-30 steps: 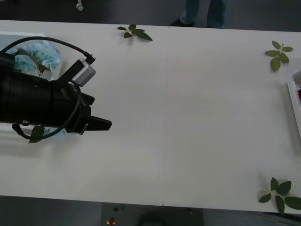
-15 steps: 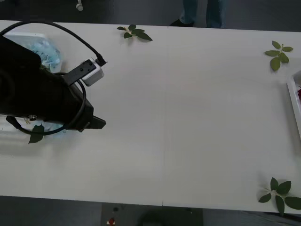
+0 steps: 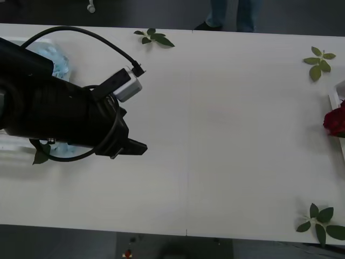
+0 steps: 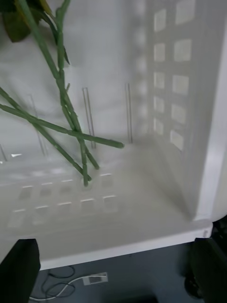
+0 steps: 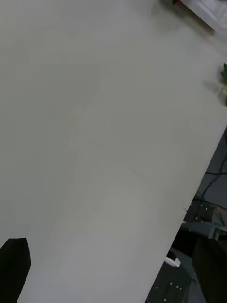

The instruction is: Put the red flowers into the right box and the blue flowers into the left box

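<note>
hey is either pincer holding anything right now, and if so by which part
Nothing is held. The left pincer is open above bare table. The right pincer is open over the right box, with green stems lying loose inside.

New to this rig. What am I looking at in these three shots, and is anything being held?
It's a two-armed robot at a white table. The overhead picture looks down from above the arms: the big black shape is the left arm, its left pincer over the table. Behind it lie the blue flowers in the left box. A red flower sits at the right box. Loose leaf sprigs are scattered around. The other two pictures come from wrist cameras. The right pincer hangs open over green stems. Nothing is held.
</note>
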You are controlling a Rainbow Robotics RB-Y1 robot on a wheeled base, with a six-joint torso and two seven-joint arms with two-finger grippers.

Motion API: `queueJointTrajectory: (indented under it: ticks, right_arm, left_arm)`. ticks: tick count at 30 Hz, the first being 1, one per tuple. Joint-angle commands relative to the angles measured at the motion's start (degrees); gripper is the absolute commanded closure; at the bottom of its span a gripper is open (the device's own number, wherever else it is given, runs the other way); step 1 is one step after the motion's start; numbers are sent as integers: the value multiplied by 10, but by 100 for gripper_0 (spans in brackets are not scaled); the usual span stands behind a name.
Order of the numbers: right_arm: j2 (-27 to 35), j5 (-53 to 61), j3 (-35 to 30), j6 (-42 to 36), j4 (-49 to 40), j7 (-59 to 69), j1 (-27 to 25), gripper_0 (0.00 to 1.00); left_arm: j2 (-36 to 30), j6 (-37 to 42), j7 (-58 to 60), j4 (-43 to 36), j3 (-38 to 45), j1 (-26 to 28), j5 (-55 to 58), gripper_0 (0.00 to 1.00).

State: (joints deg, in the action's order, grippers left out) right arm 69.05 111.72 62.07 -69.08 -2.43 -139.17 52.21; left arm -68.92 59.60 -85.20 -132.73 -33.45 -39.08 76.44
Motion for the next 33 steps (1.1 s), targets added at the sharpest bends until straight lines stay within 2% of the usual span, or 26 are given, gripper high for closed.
queueJointTrajectory:
  ticks: [1,9,14,17,21,24,27,28,30,31,33]
  right_arm:
    - [4,23,-5,-29,13,-15,24,4]
    - [59,26,-4,-183,12,-27,109,3]
    - [70,27,-1,-255,-14,-35,176,4]
    - [67,56,-1,-287,-37,-35,211,3]
    - [64,72,-1,-288,-95,-34,250,4]
    - [82,91,-1,-261,-232,-31,258,3]
    - [125,104,-1,-205,-420,-23,254,4]
    - [143,104,0,-174,-498,-21,254,4]
    - [167,107,4,-127,-592,-19,253,3]
    - [188,115,6,-77,-674,-19,250,4]
    - [204,148,6,-13,-754,-22,234,3]
  left_arm:
    - [-3,-6,-37,8,-1,4,42,0]
    - [29,-5,-58,17,1,11,61,0]
    - [57,10,-114,41,2,15,70,0]
    - [76,47,-148,54,10,16,76,0]
    - [113,98,-179,62,48,44,67,0]
    - [165,159,-188,62,89,75,27,0]
    - [216,203,-196,62,114,94,-16,0]
    - [232,216,-198,62,117,98,-34,0]
    - [246,228,-200,62,121,99,-51,0]
    - [256,237,-200,62,124,99,-65,0]
    - [260,240,-200,62,124,99,-75,0]
